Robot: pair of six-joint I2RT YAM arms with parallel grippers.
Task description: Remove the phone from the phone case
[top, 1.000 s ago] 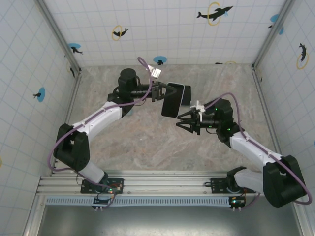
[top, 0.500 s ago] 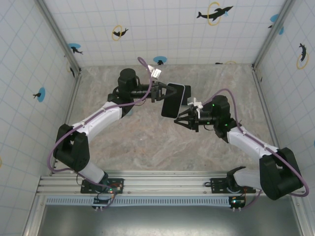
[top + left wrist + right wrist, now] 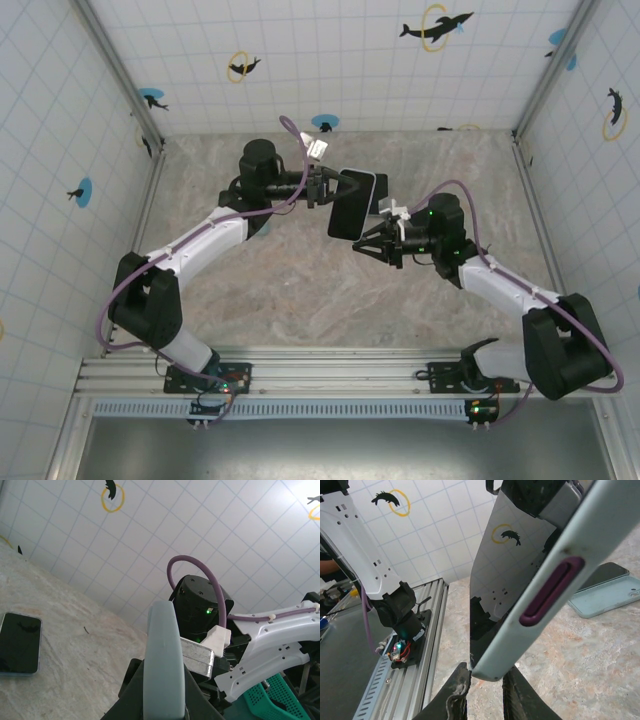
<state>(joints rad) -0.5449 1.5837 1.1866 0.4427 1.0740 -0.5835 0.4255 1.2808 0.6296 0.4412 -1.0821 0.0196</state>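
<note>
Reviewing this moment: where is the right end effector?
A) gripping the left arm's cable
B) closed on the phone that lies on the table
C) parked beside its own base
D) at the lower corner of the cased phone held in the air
D: the right end effector has its fingers on either side of the lower corner of the cased phone, which the left end effector holds up; the second phone lies on the table.
</note>
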